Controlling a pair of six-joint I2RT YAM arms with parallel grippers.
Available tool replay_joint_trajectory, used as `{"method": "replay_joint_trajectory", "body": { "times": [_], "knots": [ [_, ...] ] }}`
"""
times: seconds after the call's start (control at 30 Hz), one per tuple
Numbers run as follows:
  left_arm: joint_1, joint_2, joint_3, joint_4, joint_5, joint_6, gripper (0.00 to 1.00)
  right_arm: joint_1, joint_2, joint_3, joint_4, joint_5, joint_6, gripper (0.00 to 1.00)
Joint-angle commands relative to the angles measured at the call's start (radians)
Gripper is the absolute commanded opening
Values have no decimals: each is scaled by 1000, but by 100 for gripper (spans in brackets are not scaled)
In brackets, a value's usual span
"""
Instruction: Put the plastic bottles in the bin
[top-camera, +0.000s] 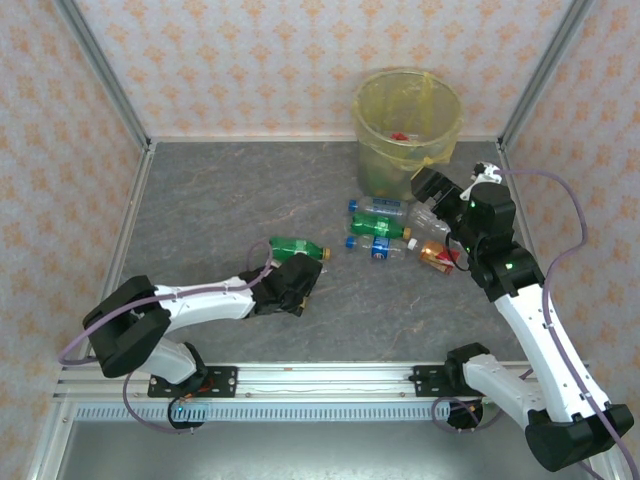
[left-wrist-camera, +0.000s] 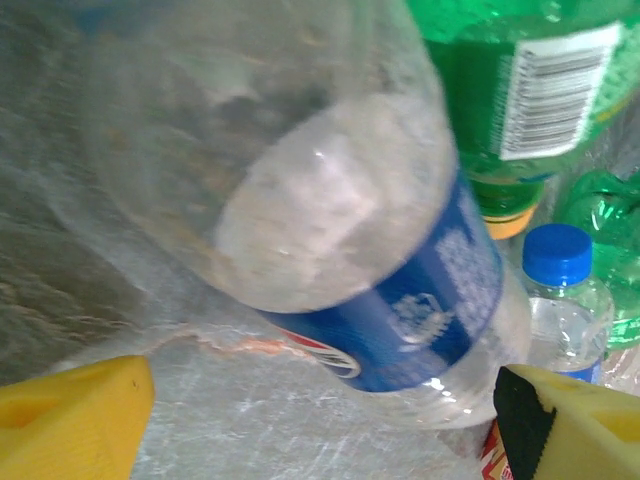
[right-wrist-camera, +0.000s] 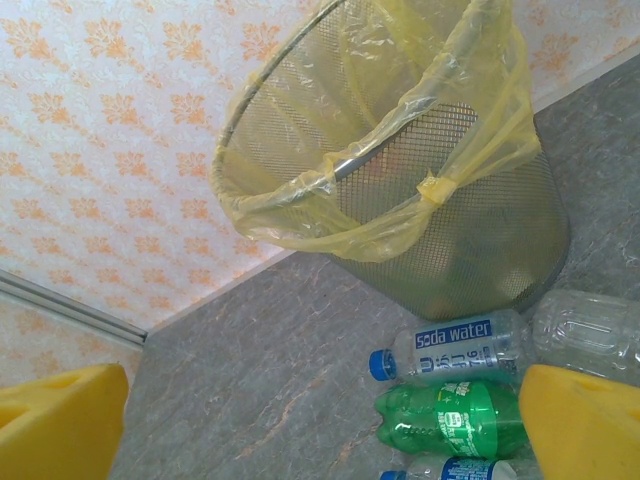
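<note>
Clear, thin plastic bottles (top-camera: 378, 208) lie beside the bin (top-camera: 380, 160) near the tabletop's far edge. They look light, slippery and crushable, best gripped mid-body. Left gripper (left-wrist-camera: 325, 395) straddles a blue-labelled bottle (left-wrist-camera: 400, 300), jaws apart; right gripper (right-wrist-camera: 322, 400) gapes, empty.

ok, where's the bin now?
Top external view: the bin stands right of centre against the back wall, plastic bottles lying just in front of it.

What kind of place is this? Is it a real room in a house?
Probably not a house; it looks like a robot practice booth. The left arm and right arm are bolted to a rail at the edge of the grey table, and flowery wall panels sit in a metal frame.
</note>
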Motion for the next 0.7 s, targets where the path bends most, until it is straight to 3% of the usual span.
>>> {"method": "replay_joint_trajectory", "body": {
  "times": [0.0, 0.67],
  "knots": [
    [1, 18, 49, -60, -30, 37, 90, 3, -11, -15, 26, 11, 3, 100],
    [27, 165, 142, -72, -7, -41, 86, 3, -34, -37, 17, 6, -8, 100]
  ]
}}
